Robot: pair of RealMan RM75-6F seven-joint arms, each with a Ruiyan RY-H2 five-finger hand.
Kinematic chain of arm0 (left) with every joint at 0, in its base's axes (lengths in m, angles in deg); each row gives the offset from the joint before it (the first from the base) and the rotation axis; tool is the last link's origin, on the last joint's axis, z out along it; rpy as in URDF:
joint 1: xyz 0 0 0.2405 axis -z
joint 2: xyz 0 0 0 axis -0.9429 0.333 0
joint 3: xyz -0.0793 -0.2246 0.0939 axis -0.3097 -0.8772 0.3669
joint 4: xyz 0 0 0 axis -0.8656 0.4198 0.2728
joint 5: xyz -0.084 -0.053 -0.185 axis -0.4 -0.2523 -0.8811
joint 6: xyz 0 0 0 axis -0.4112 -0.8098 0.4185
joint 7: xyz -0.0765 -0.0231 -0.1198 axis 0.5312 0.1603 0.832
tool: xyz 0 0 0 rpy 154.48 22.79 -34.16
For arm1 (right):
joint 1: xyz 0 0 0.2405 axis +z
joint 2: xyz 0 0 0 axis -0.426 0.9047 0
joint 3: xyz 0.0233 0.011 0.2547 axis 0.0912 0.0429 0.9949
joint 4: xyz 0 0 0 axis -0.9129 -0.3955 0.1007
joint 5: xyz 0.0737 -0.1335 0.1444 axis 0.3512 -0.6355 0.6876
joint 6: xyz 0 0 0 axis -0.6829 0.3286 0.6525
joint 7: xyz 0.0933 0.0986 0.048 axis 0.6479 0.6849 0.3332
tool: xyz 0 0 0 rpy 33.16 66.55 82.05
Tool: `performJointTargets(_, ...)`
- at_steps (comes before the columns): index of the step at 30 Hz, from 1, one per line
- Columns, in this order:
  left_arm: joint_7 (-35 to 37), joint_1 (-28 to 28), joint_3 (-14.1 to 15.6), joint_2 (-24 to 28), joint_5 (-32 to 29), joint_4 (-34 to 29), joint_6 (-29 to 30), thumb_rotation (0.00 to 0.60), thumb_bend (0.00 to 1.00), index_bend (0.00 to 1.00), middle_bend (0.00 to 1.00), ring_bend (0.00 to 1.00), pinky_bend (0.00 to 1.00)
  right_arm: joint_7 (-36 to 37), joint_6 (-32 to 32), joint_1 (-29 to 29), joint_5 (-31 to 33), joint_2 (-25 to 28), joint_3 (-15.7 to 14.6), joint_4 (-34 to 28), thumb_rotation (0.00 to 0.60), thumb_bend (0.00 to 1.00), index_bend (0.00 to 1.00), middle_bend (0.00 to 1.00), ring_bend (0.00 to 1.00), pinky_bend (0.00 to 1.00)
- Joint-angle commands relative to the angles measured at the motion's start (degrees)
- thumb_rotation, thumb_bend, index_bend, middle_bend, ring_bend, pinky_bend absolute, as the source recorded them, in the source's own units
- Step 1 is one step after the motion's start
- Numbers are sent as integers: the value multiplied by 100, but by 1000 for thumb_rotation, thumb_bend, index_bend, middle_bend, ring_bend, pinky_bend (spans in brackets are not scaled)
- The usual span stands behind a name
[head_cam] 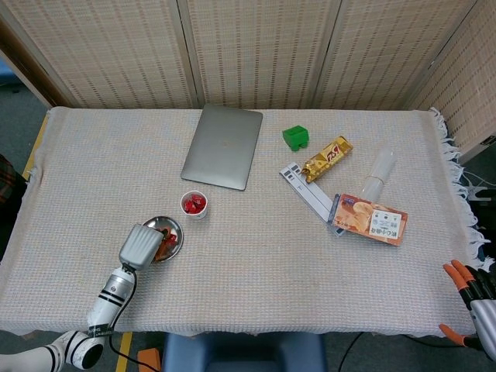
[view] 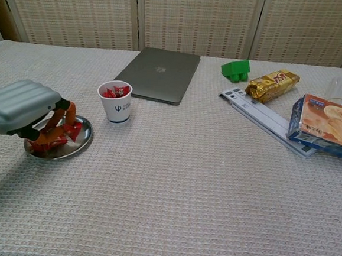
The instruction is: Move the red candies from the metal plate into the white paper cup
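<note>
1. Woven screens back a cloth-covered bench (head_cam: 256, 256).
2. Left hand (view: 20, 107) — lower left — grasps red candies (view: 44, 143) over the metal plate (view: 78, 143).
3. White paper cup (view: 117, 102) stands just beyond.
4. Right hand (head_cam: 474, 296) — lower right corner, fingers apart.

The paper cup (view: 118, 101) stands between the metal plate (view: 81, 141) and the laptop (view: 161, 74) behind.

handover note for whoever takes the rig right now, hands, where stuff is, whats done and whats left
Left hand: over the metal plate, fingers curled down among the red candies, gripping some.
Right hand: off the table's near right corner, holding nothing.
White paper cup: upright beside the plate, some candies already inside.
Left: several candies remain on the plate; lift them into the cup.
</note>
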Motion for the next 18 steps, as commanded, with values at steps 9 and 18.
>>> performJointTargets(9, -224, 337, -636, 358, -123, -850, 85, 600, 596, 781, 803, 759, 1000, 5, -82, 37, 105, 3, 36, -14, 600, 62, 0, 0, 0, 0)
performJointTargets(18, -655, 1047, -1156, 33, -494, -703, -431, 600, 594, 781, 803, 759, 1000, 3, -174, 73, 269, 5, 93, -37, 600, 62, 0, 0, 0, 0)
